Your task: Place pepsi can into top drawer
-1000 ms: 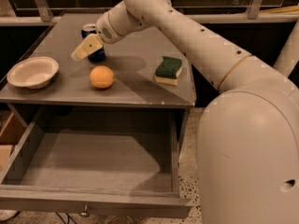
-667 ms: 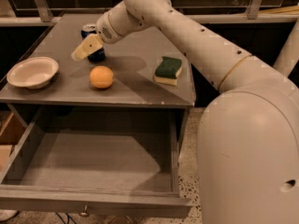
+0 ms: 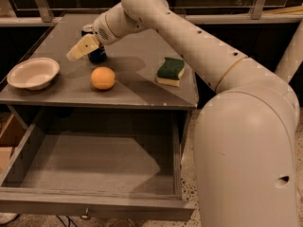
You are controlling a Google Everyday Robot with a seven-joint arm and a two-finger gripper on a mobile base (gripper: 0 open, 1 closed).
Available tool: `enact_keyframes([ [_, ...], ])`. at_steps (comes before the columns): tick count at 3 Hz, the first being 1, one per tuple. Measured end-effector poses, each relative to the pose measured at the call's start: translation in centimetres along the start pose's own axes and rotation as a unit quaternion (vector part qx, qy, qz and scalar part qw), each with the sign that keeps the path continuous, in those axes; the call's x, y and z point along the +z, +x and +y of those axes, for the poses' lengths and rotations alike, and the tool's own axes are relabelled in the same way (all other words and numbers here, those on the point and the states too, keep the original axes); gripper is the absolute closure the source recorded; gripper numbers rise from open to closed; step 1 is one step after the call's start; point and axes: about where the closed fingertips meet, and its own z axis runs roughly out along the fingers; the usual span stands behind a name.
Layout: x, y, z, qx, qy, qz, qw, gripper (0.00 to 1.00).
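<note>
claw (image 3: 84, 48) upper left, tilted down-left | arm (image 3: 189, 37) stretched from lower right

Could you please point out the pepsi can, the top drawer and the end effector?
pepsi can (image 3: 98, 56): camera view, its dark-blue lower side.
top drawer (image 3: 94, 169): camera view, its bare grey floor.
end effector (image 3: 73, 54): camera view, its tip, close beside the can.

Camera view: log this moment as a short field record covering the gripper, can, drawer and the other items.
gripper: at the can, over the table's far picture-left part
can: upright on the table, partly hidden by the gripper
drawer: pulled open below the table, nothing inside
orange: on the table, just in front of the can
bowl: picture-left edge of the table
sponge: picture-right side of the table
task state: can not yet in drawer
</note>
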Motion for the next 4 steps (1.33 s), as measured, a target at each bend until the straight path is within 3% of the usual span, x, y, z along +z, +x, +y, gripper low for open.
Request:
enact_keyframes([
  [2,0.0,0.0,0.0,0.0,0.0,0.0,1.0,0.41],
  [4,0.01,0.0,0.01,0.0,0.0,0.0,1.0,0.96],
])
